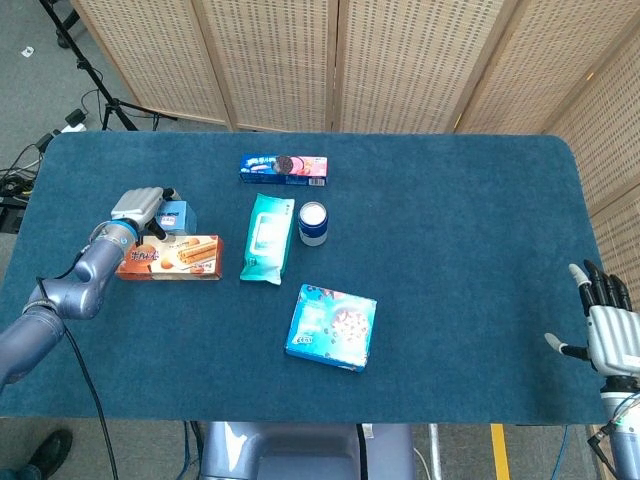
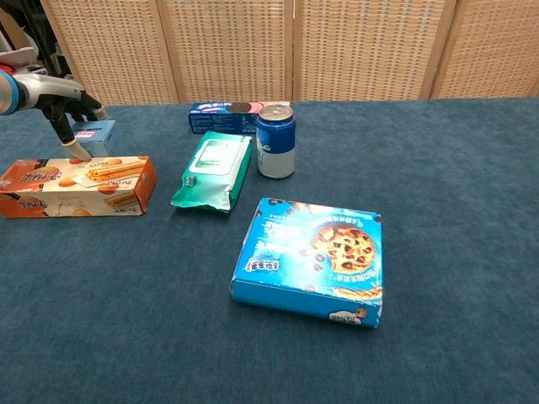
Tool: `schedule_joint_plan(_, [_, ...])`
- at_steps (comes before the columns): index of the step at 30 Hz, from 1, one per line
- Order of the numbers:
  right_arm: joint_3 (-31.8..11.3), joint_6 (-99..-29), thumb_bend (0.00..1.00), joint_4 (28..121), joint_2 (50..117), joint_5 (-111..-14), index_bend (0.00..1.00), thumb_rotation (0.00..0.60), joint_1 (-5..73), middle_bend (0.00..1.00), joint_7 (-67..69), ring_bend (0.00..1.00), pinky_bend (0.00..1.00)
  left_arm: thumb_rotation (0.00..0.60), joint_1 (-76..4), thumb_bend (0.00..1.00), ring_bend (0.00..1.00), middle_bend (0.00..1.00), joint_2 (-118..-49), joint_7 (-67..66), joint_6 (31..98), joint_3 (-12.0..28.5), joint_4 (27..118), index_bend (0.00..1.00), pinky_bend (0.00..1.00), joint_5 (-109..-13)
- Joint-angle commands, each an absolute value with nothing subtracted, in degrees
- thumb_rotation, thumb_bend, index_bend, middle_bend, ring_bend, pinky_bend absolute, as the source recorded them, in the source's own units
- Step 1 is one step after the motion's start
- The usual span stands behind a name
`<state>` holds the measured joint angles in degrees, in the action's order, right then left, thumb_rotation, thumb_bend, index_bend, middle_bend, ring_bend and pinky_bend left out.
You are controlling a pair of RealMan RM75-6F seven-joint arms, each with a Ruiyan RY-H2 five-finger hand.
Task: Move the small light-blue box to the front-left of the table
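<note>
Still early | blue-carpeted table (image 1: 470, 230): move not begun | long orange biscuit box (image 1: 168, 257): lies just in front of target | left hand (image 1: 138, 207): at the target, fingers around it, grip cannot be told; right hand (image 1: 610, 330): idle, fingers spread, right edge | small light-blue box (image 1: 177, 215): back-left, unlifted; grasp, lift, carry forward remain.

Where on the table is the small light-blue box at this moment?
In the head view the small light-blue box sits on the table's left side, just behind the orange biscuit box, with the left hand right at it.
</note>
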<state>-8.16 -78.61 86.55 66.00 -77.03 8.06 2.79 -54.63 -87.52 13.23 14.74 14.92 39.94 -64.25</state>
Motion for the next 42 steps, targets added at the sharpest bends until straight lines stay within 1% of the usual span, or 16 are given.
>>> schedule_joint_plan(1, [-8.20,-78.75,0.00,86.54,65.98,-77.03,0.00,0.600,8.00,0.00,2.85,0.00,0.00,0.600,-54.51,0.21,0.38,0.45,-87.75,13.64,15.80,15.07,39.75,0.41,0.40,-64.58])
schedule_joint_plan(5, [-8.21,-78.89,0.00,86.56,65.96,-77.09,0.00,0.600,7.95,0.00,2.92,0.00,0.00,0.600,-53.69,0.22,0.39,0.46,-86.71,14.57,19.40,15.78,41.20,0.43,0.40,-65.61])
schedule_joint_plan(9, [-8.09,-79.06,0.00,86.69,65.97,-77.49,0.00,0.600,7.96,0.00,2.86,0.00,0.00,0.600,-52.07,0.21,0.39,0.46,-82.99,16.13,24.30,16.61,46.07,0.43,0.40,-67.64])
schedule_joint_plan(11, [-7.98,-79.39,0.00,86.94,65.89,-77.95,0.00,0.600,7.89,0.00,2.90,0.00,0.00,0.600,-50.03,0.21,0.39,0.46,-78.09,17.66,28.43,16.90,52.75,0.43,0.40,-69.88])
schedule_joint_plan(14, [-7.87,-79.85,0.00,87.30,65.73,-78.39,0.00,0.600,7.74,0.00,2.92,0.00,0.00,0.600,-47.24,0.21,0.39,0.46,-71.44,19.65,31.99,16.45,62.18,0.43,0.40,-72.62])
schedule_joint_plan(19, [-7.61,-80.71,0.00,87.94,65.32,-79.36,0.00,0.600,7.40,0.00,3.33,0.00,0.00,0.600,-42.10,0.22,0.39,0.46,-58.85,23.19,34.75,13.61,78.94,0.43,0.40,-77.65])
schedule_joint_plan(22, [-7.46,-81.25,0.00,88.24,65.08,-79.94,0.00,0.600,7.19,0.00,3.71,0.00,0.00,0.600,-39.69,0.23,0.39,0.46,-53.00,25.06,34.34,11.00,85.98,0.43,0.40,-79.87])
schedule_joint_plan(24, [-7.35,-81.55,0.00,88.43,64.90,-80.38,0.00,0.600,7.07,0.00,4.06,0.00,0.00,0.600,-37.29,0.23,0.39,0.46,-50.32,26.09,36.28,8.78,89.66,0.43,0.40,-82.53])
schedule_joint_plan(26, [-7.25,-81.64,0.00,88.51,64.78,-80.63,0.00,0.600,7.02,0.00,4.26,0.00,0.00,0.600,-35.06,0.23,0.39,0.46,-49.53,26.96,39.48,6.97,91.35,0.43,0.40,-85.25])
schedule_joint_plan(29, [-7.12,-81.73,0.00,88.60,64.61,-80.96,0.00,0.600,6.97,0.00,4.66,0.00,0.00,0.600,-32.35,0.23,0.39,0.46,-50.07,28.80,43.56,4.00,91.89,0.43,0.40,-89.13])
schedule_joint_plan(30, [-7.10,-81.88,0.00,88.67,64.52,-81.14,0.00,0.600,6.92,0.00,4.90,0.00,0.00,0.600,-31.09,0.23,0.39,0.46,-50.97,29.45,44.80,2.15,91.93,0.43,0.40,-90.91])
schedule_joint_plan(33, [-7.03,-82.11,0.00,88.72,64.30,-81.51,0.00,0.600,6.83,0.00,5.47,0.00,0.00,0.600,-29.63,0.23,0.39,0.46,-53.51,30.65,47.26,-0.43,89.97,0.43,0.40,-93.66])
schedule_joint_plan(37, [-7.00,-82.42,0.00,88.71,64.08,-81.76,0.00,0.600,6.68,0.00,6.11,0.00,0.00,0.600,-29.02,0.23,0.39,0.46,-56.25,31.28,47.94,-2.31,87.19,0.43,0.40,-94.36])
schedule_joint_plan(42, [-7.01,-82.79,0.00,88.63,63.74,-81.92,0.00,0.600,6.43,0.00,7.11,0.00,0.00,0.600,-27.65,0.23,0.39,0.46,-58.91,30.08,50.70,-2.84,84.60,0.43,0.40,-93.19])
